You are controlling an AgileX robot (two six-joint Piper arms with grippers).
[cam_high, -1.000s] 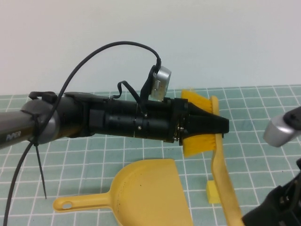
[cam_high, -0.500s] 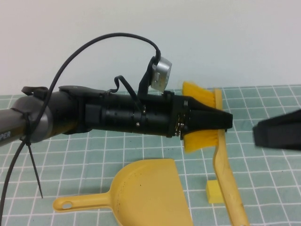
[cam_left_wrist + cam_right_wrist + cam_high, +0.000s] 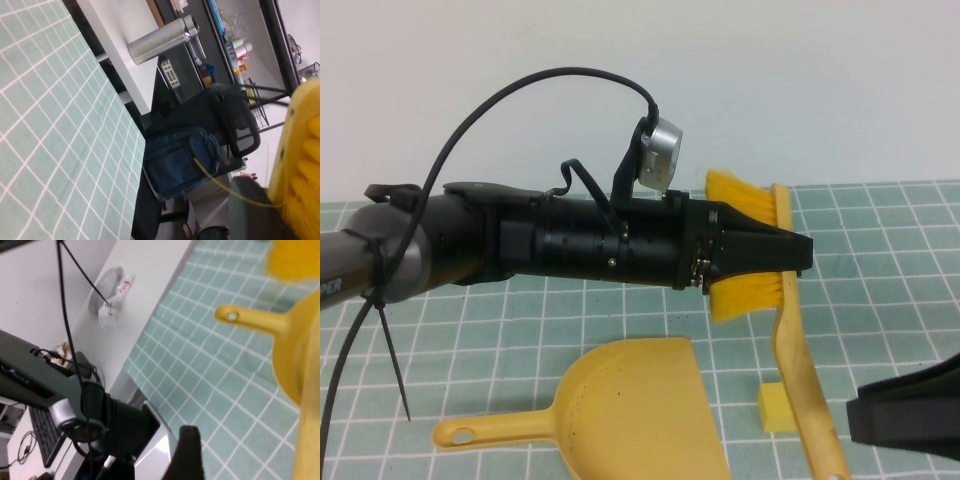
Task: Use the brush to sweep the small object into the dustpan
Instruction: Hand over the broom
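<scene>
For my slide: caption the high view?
Left gripper holds brush above cube beside dustpan; right gripper open nearby.

We see a green mat [image 3: 520,330] with a white grid covering the table, and lying on it a yellow dustpan [image 3: 620,410] and, just beside its scoop, a small yellow cube [image 3: 777,408].
</scene>
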